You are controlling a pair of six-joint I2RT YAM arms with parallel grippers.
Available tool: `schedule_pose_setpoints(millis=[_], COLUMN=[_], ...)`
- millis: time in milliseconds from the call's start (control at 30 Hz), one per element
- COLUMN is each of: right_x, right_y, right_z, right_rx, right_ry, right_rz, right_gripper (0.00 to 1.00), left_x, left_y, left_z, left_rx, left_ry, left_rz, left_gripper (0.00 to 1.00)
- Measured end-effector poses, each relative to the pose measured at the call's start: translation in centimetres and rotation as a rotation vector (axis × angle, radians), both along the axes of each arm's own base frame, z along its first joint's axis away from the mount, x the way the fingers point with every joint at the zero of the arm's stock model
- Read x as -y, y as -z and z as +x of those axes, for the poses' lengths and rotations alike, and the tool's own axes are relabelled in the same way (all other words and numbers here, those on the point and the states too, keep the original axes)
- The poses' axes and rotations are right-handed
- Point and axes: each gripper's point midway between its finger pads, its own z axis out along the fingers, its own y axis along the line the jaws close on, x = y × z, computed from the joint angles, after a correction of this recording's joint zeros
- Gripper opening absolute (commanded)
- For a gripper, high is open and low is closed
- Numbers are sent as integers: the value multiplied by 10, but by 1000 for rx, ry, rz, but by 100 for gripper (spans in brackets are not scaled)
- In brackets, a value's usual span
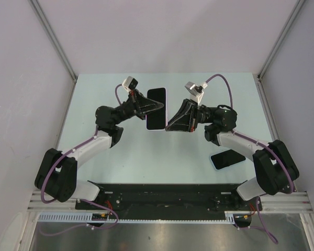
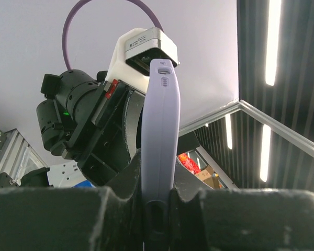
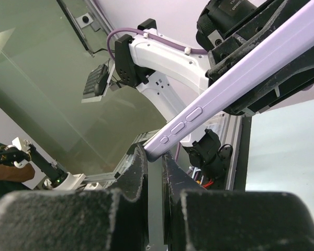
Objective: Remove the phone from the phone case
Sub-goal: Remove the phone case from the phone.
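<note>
Your left claw (image 2: 157, 209): clamped on the left edge of the lilac phone case (image 1: 157, 99), one pad tight on each side. The case hangs in the air over the middle of the surface (image 1: 146, 151), dark face up, between your two arms (screen or bare lining, you cannot tell from above). Your right claw (image 3: 154, 172): clamped on the case's near corner, just by the side buttons. Further right, a dark slab (image 1: 227, 159) with a pale rim lies flat on the surface beside the right arm.

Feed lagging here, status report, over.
Left gripper, right gripper shut on lavender-cased black phone, lifted. Phone not out. Second dark flat slab on pale table, not obstructing.
</note>
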Motion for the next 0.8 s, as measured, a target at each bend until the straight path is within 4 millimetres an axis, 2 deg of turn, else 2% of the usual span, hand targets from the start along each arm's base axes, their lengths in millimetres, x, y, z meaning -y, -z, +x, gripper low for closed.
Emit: schedule_pose_setpoints(millis=[400, 800], right_x=[5, 12], right_y=[6, 20], right_z=[7, 28], right_rx=[6, -8], right_ry=[-3, 25], right_rz=[-27, -61], right_gripper=[0, 0], left_x=[3, 8], left_y=[-2, 7], left_z=[2, 19], left_rx=[28, -5], left_ry=[-2, -56], left_rz=[27, 48], left_gripper=[0, 0])
